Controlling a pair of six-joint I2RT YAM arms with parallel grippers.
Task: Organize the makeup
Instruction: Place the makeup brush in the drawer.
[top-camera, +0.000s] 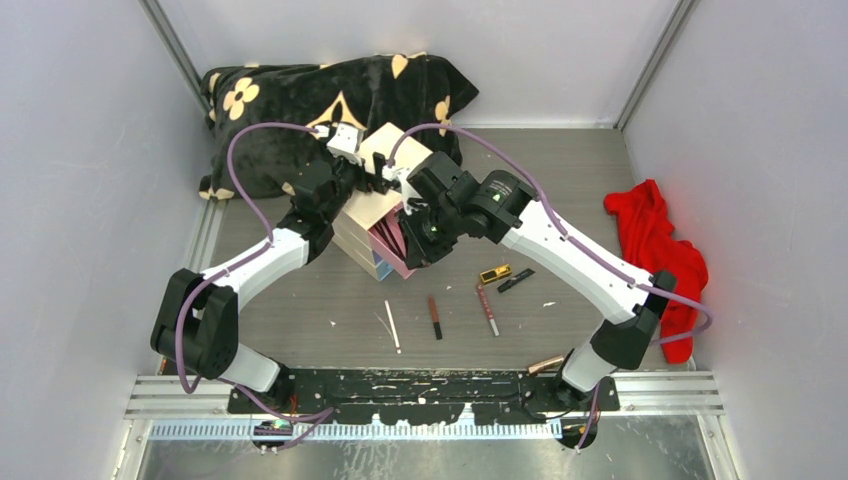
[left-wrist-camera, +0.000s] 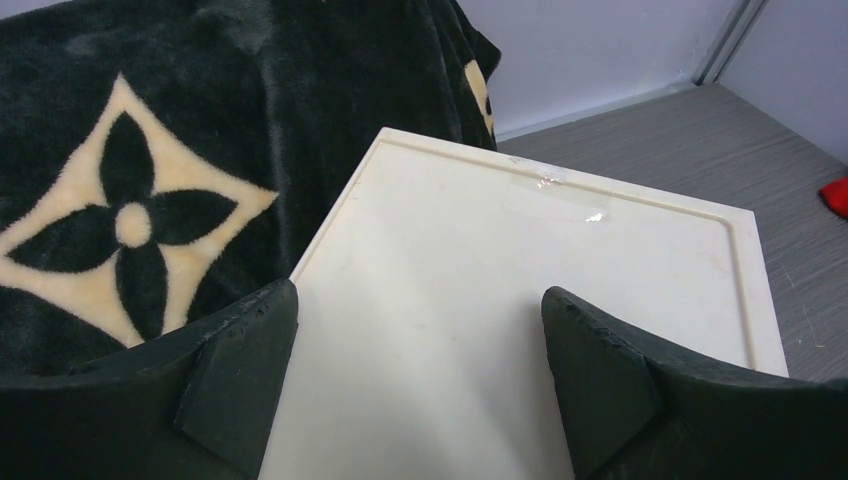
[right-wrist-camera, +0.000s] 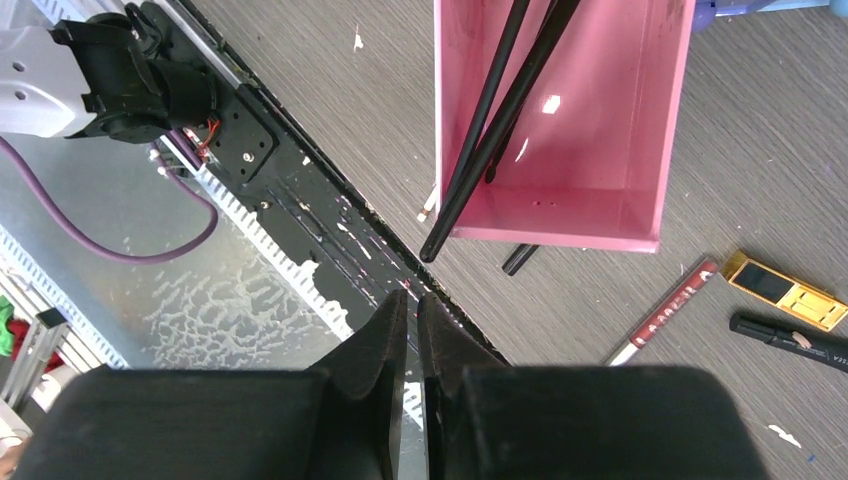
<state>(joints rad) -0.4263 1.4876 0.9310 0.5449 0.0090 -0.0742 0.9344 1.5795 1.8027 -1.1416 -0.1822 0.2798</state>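
so, likely step: tuck overhanging black pencils (right-wrist-camera: 478, 150) into pink drawer (right-wrist-camera: 600, 150)
right claw (right-wrist-camera: 412, 302): together, by drawer
left claw (left-wrist-camera: 420, 370): apart, over box (left-wrist-camera: 540, 260)

this is a robot test cell in a lab. plain white walls (top-camera: 70, 180) close in three sides, joined at the corners by bare metal posts (top-camera: 172, 45). the table (top-camera: 300, 320) has a grey wood-look top. below the right gripper (right-wrist-camera: 412, 330) runs a black plate (right-wrist-camera: 280, 170) drilled with holes. past it lies a scuffed metal sheet (right-wrist-camera: 200, 300) with a purple cable (right-wrist-camera: 130, 257) looping loose across it. behind the left gripper (left-wrist-camera: 420, 340), a black blanket (left-wrist-camera: 130, 150) with cream flowers is bunched against the back wall, a prop among bare surfaces.
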